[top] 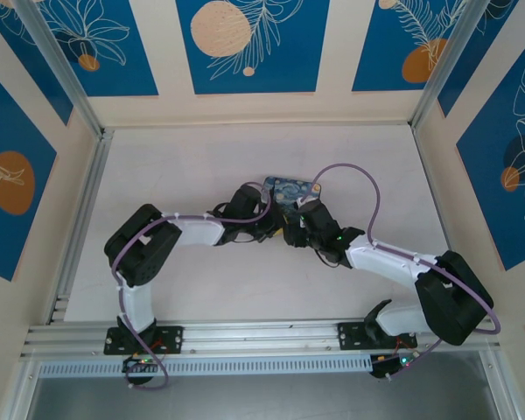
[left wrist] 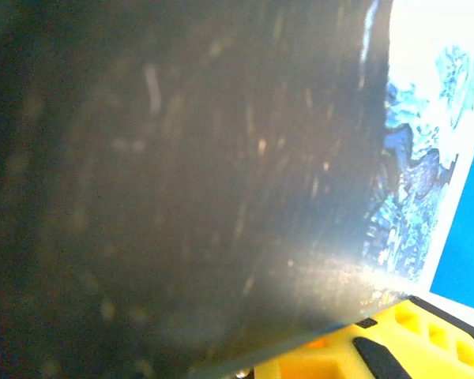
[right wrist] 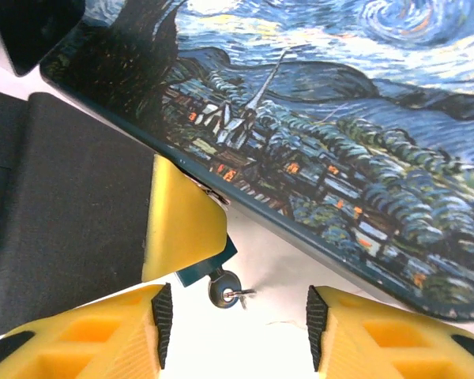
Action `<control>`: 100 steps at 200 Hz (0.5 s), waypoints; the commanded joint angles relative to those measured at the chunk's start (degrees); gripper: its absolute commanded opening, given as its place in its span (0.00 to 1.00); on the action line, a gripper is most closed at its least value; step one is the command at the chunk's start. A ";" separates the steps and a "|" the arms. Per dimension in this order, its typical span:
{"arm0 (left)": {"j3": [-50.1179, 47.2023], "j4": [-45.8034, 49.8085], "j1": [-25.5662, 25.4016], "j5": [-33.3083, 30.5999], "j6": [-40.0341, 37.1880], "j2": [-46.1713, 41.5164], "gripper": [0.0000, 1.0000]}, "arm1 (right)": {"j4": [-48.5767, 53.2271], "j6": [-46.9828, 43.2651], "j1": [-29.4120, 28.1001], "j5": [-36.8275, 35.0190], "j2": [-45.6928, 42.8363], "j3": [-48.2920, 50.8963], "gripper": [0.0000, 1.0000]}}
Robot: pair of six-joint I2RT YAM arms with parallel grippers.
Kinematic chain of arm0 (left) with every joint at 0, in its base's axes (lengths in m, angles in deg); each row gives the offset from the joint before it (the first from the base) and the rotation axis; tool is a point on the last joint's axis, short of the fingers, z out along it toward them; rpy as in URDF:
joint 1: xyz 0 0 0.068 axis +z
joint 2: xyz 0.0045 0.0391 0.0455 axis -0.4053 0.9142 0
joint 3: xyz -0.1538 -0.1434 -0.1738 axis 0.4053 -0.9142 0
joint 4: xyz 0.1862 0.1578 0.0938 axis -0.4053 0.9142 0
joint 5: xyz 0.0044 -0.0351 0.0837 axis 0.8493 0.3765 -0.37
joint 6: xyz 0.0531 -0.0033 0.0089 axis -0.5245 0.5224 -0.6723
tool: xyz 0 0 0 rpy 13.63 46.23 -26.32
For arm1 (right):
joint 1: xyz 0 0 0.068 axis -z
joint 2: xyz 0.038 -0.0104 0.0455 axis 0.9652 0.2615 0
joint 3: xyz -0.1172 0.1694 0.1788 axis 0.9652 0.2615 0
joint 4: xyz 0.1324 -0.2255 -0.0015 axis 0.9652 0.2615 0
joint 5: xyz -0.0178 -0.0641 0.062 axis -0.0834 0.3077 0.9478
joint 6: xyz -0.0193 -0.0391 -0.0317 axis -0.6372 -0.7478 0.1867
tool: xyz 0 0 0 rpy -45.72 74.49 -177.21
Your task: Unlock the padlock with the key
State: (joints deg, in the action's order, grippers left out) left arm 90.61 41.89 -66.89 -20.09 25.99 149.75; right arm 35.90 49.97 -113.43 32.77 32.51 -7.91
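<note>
Right hand (right wrist: 238, 320) open over white table (top: 201, 166) (blue-panelled walls (top: 245, 44)).

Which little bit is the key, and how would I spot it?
Find the box printed with a swirly night-sky painting. Below its edge a small dark teal padlock peeks from under a yellow finger. The key is the tiny grey round-headed piece at the padlock's bottom, the only thing with a thin wire ring.
</note>
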 commanded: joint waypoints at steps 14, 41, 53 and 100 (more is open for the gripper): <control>1.69 9.08 -0.40 3.94 0.49 -1.16 0.00 | -3.48 -3.31 0.18 2.02 0.25 0.32 0.45; 2.85 11.67 -0.42 4.22 -0.55 -1.51 0.00 | -3.68 -4.21 0.18 1.63 1.31 0.22 0.43; 3.27 12.49 -0.38 4.35 -1.00 -1.61 0.00 | -3.79 -4.34 0.18 1.64 1.83 0.15 0.42; 3.97 13.58 -0.35 4.70 -1.34 -1.53 0.00 | -4.65 -5.14 0.03 1.29 3.83 0.50 0.41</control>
State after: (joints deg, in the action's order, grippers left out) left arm 93.82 49.94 -66.89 -19.87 24.33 149.55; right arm 34.00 46.65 -113.45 33.92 35.13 -7.69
